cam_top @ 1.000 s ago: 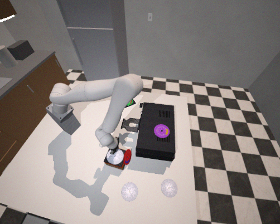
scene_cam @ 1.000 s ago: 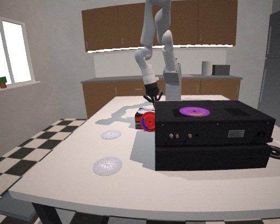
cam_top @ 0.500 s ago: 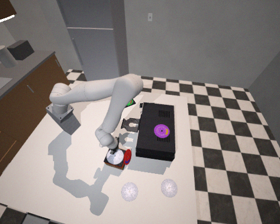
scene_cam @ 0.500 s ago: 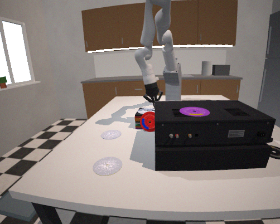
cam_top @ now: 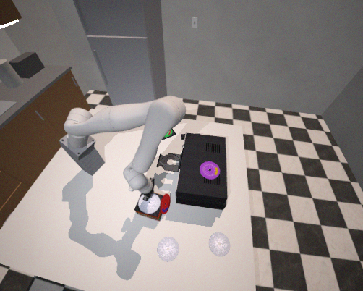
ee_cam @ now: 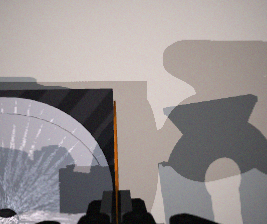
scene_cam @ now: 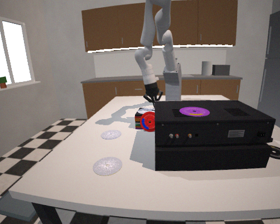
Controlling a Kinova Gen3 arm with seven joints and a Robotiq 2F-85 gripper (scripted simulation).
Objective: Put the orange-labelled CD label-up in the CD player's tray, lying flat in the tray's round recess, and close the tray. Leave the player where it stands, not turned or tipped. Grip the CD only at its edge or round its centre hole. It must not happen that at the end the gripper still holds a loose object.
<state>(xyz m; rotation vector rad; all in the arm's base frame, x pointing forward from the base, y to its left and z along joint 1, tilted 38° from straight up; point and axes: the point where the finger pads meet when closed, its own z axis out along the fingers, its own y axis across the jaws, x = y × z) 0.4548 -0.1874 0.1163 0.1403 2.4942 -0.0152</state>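
The black CD player (scene_cam: 213, 134) sits on the near right of the white table (scene_cam: 74, 178), a purple disc (scene_cam: 194, 111) lying flat on its top. At its far left corner a red disc (scene_cam: 148, 121) stands on edge against a stack of cases (scene_cam: 139, 118). The gripper (scene_cam: 153, 101) hangs just above that stack, its fingers drawn together. 2 silvery discs (scene_cam: 107, 166) lie flat to the left, well apart.
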